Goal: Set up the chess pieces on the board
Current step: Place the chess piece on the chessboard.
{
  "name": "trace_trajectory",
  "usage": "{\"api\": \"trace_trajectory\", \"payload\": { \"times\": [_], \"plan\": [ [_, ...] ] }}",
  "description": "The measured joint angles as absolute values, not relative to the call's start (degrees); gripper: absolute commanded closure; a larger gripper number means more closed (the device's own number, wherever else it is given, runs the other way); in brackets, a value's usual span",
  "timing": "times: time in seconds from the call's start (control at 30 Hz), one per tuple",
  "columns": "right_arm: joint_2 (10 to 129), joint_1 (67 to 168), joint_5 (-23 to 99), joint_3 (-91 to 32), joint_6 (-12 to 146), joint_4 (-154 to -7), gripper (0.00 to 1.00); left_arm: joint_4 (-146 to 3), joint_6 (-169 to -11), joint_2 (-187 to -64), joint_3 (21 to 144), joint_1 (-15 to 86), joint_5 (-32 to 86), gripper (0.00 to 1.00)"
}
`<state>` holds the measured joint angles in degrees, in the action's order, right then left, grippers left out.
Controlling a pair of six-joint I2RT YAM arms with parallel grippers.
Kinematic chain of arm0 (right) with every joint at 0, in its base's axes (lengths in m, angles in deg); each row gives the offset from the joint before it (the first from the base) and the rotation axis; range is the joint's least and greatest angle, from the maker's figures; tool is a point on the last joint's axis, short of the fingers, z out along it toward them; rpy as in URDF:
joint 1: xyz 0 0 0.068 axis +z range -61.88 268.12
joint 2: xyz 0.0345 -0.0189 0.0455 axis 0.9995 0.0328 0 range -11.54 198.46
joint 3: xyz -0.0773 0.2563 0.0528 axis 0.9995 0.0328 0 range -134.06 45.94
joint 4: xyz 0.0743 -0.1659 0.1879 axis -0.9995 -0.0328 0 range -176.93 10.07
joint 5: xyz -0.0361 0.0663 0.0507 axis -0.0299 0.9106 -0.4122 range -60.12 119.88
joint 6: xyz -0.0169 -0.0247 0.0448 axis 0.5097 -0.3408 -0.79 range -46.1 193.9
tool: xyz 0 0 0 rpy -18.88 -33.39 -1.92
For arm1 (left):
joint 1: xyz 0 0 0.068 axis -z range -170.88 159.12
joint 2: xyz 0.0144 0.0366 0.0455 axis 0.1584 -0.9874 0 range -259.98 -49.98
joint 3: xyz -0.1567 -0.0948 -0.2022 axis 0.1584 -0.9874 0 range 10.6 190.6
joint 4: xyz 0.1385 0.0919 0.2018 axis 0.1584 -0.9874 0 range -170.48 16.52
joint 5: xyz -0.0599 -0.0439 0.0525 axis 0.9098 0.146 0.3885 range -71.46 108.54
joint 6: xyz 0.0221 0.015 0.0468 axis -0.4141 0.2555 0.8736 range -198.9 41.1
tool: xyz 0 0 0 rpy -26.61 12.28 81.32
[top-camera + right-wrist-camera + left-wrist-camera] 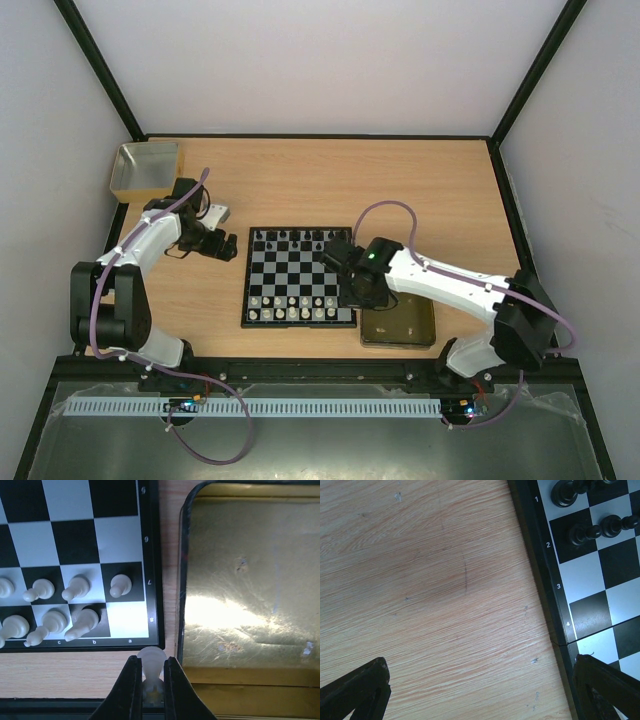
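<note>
The board (pixel 299 272) lies mid-table, black chess pieces (pixel 300 238) along its far edge and white chess pieces (pixel 296 308) along its near edge. My right gripper (pixel 350 294) hovers over the board's near right corner. In the right wrist view it (pixel 151 672) is shut on a white piece (pixel 151 659), just off the board's corner (pixel 150 540); the corner square (pixel 131 619) beside a white pawn (pixel 120 585) is empty. My left gripper (pixel 224 250) is open and empty over bare table left of the board (pixel 555 605); black pieces (pixel 585 530) show in its view.
A shiny gold tray (pixel 400 322) lies right of the board's near corner, close beside its border; it also shows in the right wrist view (pixel 240 590). A yellowish square box (pixel 148 170) stands at the far left corner. Black frame rails edge the table.
</note>
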<state>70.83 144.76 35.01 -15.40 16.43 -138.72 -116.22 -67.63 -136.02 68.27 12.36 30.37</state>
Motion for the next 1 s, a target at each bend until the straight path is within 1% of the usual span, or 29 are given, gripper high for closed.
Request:
{"api": "trace_trajectory", "payload": {
  "times": [0.27,0.67,0.8,1.0],
  "plan": [
    [75.4,145.9,37.4,-15.0,16.4,-135.2,0.95,-116.2,-67.6,-136.0,68.3,12.4,30.2,0.01],
    [80.1,145.9,37.9,-13.7,16.5,-130.5,0.94,-116.2,-67.6,-136.0,68.3,12.4,30.1,0.01],
    [80.6,145.9,37.9,-13.6,16.5,-129.8,0.93,-116.2,-67.7,-136.0,68.3,12.4,30.1,0.01],
    [81.1,145.9,38.1,-13.5,16.7,-129.2,0.87,-116.2,-67.7,-136.0,68.3,12.4,30.1,0.01]
  ]
}}
